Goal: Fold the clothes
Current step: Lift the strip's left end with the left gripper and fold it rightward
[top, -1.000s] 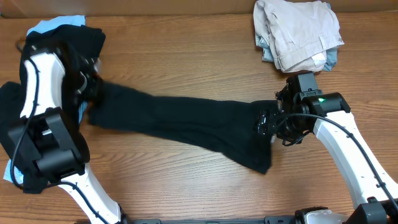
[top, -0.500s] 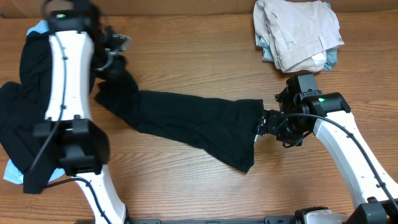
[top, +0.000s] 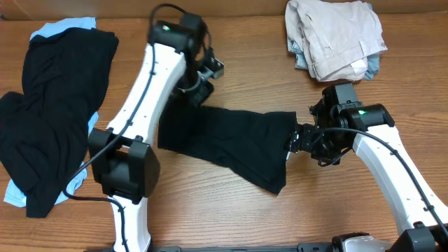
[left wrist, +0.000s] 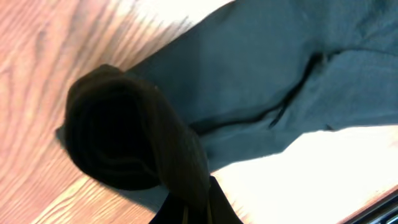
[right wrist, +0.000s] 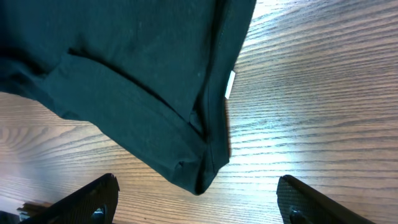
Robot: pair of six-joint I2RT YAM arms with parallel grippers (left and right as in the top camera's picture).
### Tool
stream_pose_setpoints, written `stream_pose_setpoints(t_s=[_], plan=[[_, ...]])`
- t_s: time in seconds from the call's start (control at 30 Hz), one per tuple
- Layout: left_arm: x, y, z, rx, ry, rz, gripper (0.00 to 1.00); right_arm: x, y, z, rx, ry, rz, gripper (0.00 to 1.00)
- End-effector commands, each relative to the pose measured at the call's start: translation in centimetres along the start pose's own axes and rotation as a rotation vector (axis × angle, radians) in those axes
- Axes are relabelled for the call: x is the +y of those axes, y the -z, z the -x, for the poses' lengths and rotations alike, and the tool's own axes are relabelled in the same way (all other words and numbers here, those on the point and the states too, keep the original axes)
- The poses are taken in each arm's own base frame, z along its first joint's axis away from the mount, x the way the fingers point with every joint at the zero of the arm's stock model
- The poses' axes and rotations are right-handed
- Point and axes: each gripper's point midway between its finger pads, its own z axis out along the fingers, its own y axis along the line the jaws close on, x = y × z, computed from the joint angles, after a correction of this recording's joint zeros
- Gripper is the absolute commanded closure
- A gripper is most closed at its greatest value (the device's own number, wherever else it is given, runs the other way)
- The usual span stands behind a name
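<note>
A black shirt (top: 224, 143) lies stretched across the middle of the table. My left gripper (top: 199, 89) is shut on the shirt's left end and holds that bunched fabric (left wrist: 124, 137) lifted above the wood; its jaws (left wrist: 193, 214) are visible above most of the cloth. My right gripper (top: 299, 140) sits at the shirt's right edge. In the right wrist view its fingers (right wrist: 196, 186) are wide open, with the shirt's hem corner (right wrist: 155, 124) lying on the table between them, ungripped. A small white label (right wrist: 229, 84) shows at that edge.
A heap of black clothes (top: 49, 112) over a light blue garment (top: 66, 28) lies at the far left. A stack of beige and light blue clothes (top: 336, 35) sits at the back right. The left arm's base (top: 122, 175) stands beside the heap.
My left gripper has swung from the left heap to the right and toward the table's middle, dragging the shirt's left end with it; the shirt now lies shorter. The right arm has hardly moved.
</note>
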Motion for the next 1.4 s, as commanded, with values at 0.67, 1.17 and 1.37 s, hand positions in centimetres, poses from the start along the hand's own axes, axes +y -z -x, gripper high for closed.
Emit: stream_pose_setpoints(t_s=[0.67,1.17,1.37], plan=[[-2.7,7.1,4.3,-0.213,0.105,0.047,0.0,-1.3,-7.0,2.5,0.071,-0.023,-0.014,0.12],[-0.5,8.8,3.7,-0.233,0.145,0.096,0.0,1.5,-11.3,-1.1,0.235,-0.054,0.281,0.45],[0.1,8.8,3.4,-0.222,0.158,0.135,0.0,1.6,-11.3,-0.1,0.197,-0.041,0.296,0.93]])
